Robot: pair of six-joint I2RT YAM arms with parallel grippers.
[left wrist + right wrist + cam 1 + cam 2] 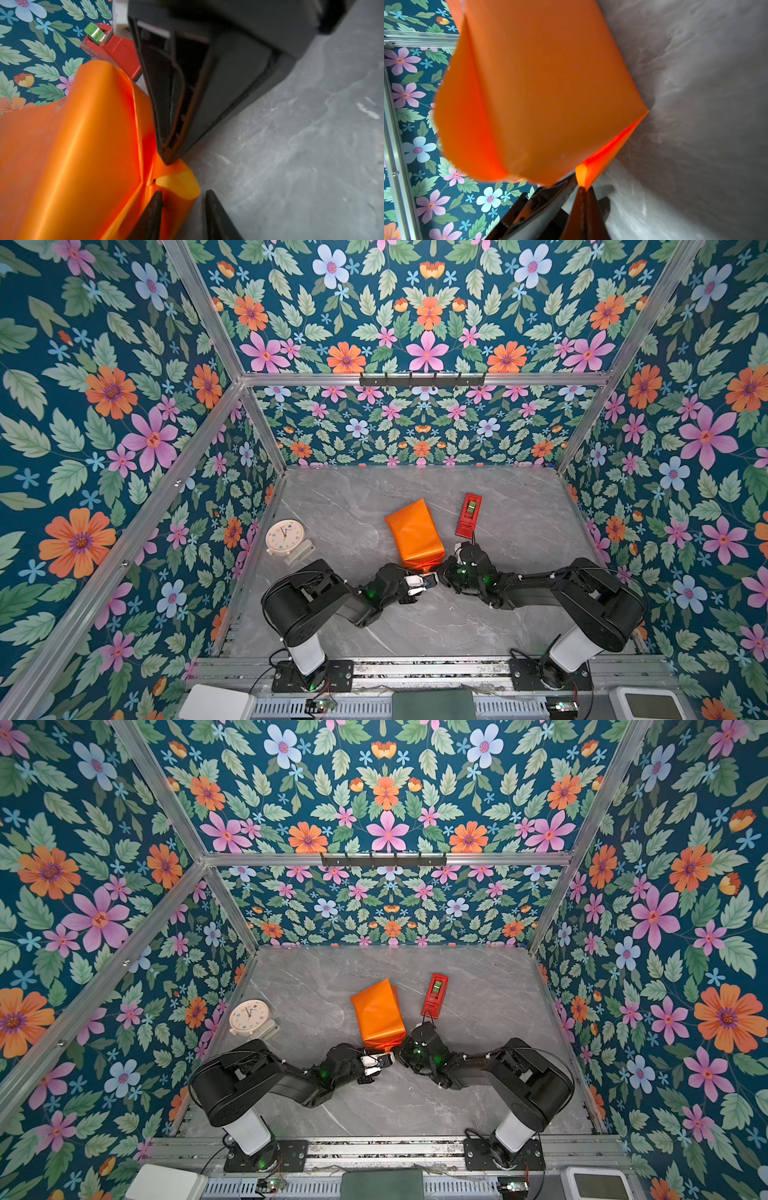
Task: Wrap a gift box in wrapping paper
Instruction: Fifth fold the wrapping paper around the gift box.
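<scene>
The wrapping paper [413, 533] [378, 1011] is folded round a package lying mid-table, glossy orange side out; the gift box is hidden inside it. At the package's near end the paper runs into a pointed flap [178, 182] whose yellow underside shows. My right gripper [440, 570] [401, 1048] [581, 188] is shut on that flap's tip. My left gripper [431, 580] [388, 1058] [184, 199] comes in from the other side. Its jaws stand apart, with one finger [155, 207] on the paper and the flap's edge between them. Its other finger [214, 209] is over bare table.
A red tape dispenser [468, 515] [434, 994] [116, 49] lies just right of the package, behind the right wrist. A cream alarm clock [284, 537] [249, 1016] stands at the table's left edge. Floral walls enclose the grey marble table [519, 510].
</scene>
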